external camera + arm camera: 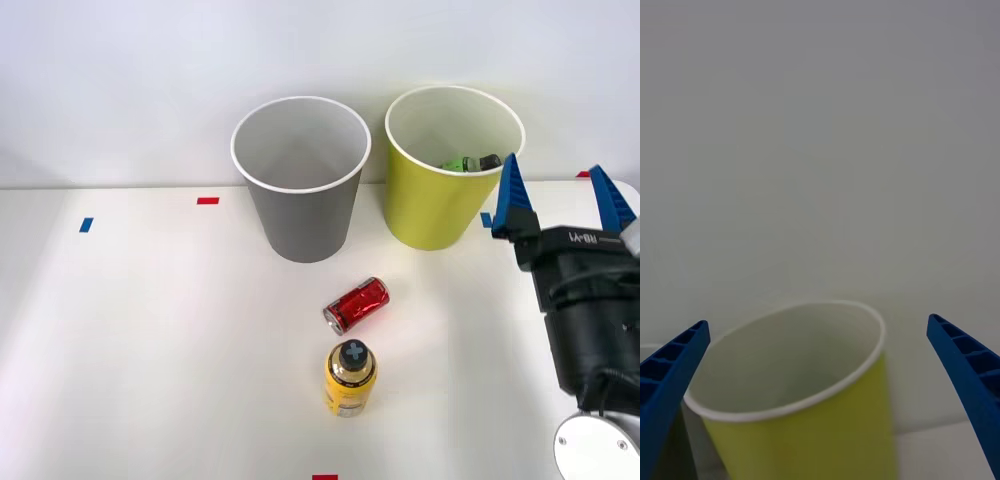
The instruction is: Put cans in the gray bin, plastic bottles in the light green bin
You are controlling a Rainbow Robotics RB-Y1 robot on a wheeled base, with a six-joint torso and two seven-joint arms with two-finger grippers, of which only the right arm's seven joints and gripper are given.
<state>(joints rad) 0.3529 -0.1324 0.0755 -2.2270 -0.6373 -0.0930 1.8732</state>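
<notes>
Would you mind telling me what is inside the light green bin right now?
In the front view, the light green bin holds the green bottle, lying with its black cap against the white inside wall. The near wall hides the bin's bottom.

There are two bins, gray (301, 180) and light green (450, 168), one red can (357, 304), and two bottles, yellow (350, 378) and green (470, 163).

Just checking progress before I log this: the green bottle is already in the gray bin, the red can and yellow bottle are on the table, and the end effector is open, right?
Not quite. The front view shows the green bottle lying inside the light green bin, not the gray bin. The rest holds: the red can and yellow bottle are on the table, and the end effector is open.
</notes>
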